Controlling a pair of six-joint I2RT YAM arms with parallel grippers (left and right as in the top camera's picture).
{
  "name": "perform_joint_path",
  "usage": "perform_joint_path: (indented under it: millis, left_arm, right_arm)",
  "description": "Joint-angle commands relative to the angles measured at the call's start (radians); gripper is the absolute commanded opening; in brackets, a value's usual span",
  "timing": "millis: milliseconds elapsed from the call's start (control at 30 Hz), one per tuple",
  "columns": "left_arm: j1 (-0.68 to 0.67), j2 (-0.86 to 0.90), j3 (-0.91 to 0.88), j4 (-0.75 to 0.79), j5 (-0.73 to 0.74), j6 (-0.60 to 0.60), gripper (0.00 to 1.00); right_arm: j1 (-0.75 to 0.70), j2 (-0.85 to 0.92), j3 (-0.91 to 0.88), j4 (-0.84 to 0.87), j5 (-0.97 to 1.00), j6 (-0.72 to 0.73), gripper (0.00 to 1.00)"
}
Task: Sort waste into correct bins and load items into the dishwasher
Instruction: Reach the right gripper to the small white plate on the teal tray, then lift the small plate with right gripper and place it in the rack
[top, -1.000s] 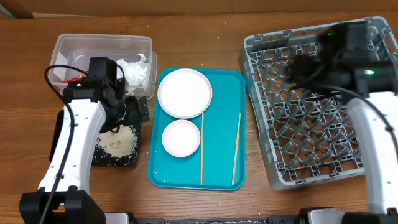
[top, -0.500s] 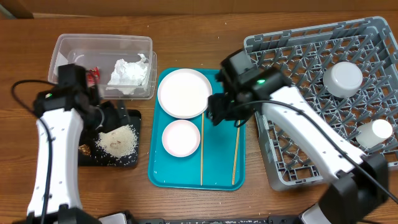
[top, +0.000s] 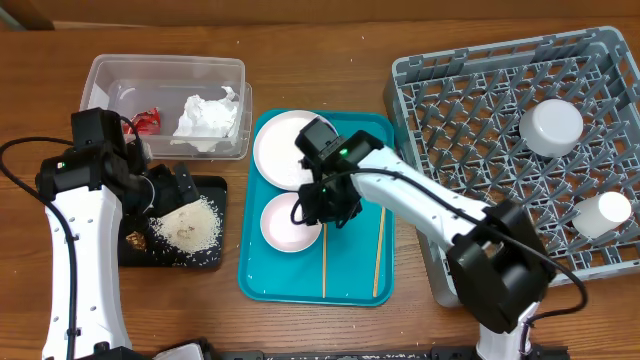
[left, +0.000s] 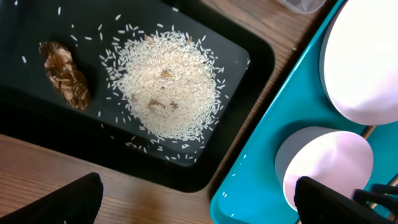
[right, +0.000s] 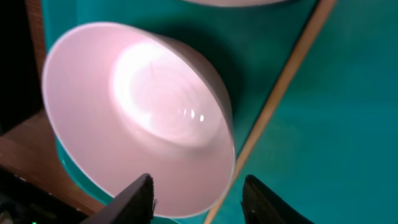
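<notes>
A pale pink bowl (top: 285, 224) (right: 137, 118) sits upright on the teal tray, with the white plate (top: 283, 145) behind it. My right gripper (top: 326, 207) (right: 199, 200) is open and straddles the bowl's right rim, one finger over the inside and one outside above a chopstick (right: 280, 93). A second chopstick (top: 380, 245) lies further right. The grey dishwasher rack (top: 470, 250) holds an upturned bowl (top: 551, 127) and a white cup (top: 605, 212). My left gripper (top: 172, 188) (left: 199, 205) hangs wide open over the black tray (top: 205, 262) with rice (left: 168, 87) and a brown lump (left: 65, 74).
The clear tub (top: 165, 68) at the back left holds a red-and-white wrapper (top: 146, 120) and a crumpled napkin (top: 208, 118). The teal tray (top: 355, 270) lies between the black tray and the rack. A few rice grains lie scattered on the teal tray's edge (left: 242, 180).
My right arm has swung from the rack across to the teal tray and come down over the pink bowl, its jaws narrowing. My left arm has drawn back to the left, off the tub.
</notes>
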Motion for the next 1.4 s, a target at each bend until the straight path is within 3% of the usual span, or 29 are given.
perform_joint_path:
  millis: [0, 167, 200, 400, 600, 733, 867, 1367]
  left_arm:
    - [0.002, -0.004, 0.011, 0.005, 0.000, 0.030, 1.00]
    - [0.002, -0.004, 0.011, 0.005, 0.000, 0.030, 1.00]
    - [0.002, -0.004, 0.011, 0.005, 0.000, 0.030, 0.99]
    - [0.002, -0.004, 0.011, 0.005, 0.000, 0.030, 1.00]
    - [0.002, -0.004, 0.011, 0.005, 0.000, 0.030, 1.00]
    - [0.002, -0.004, 0.011, 0.005, 0.000, 0.030, 1.00]
    - [0.002, -0.004, 0.011, 0.005, 0.000, 0.030, 1.00]
    - [0.002, -0.004, 0.011, 0.005, 0.000, 0.030, 1.00]
  right_arm:
    - [0.007, 0.041, -0.006, 0.005, 0.013, 0.010, 0.42]
    - [0.006, 0.060, -0.006, 0.004, 0.014, 0.010, 0.07]
    - [0.005, 0.058, -0.003, 0.003, 0.015, 0.009, 0.04]
    - [-0.026, 0.000, 0.048, -0.066, 0.117, 0.008, 0.04]
    - [-0.109, -0.233, 0.229, -0.223, 0.564, 0.008, 0.04]
    - [-0.206, -0.368, 0.247, -0.130, 0.993, 0.008, 0.04]
    - [-0.300, -0.380, 0.246, -0.083, 1.202, 0.001, 0.04]
    - [-0.662, -0.169, 0.232, 0.098, 1.359, 0.001, 0.04]
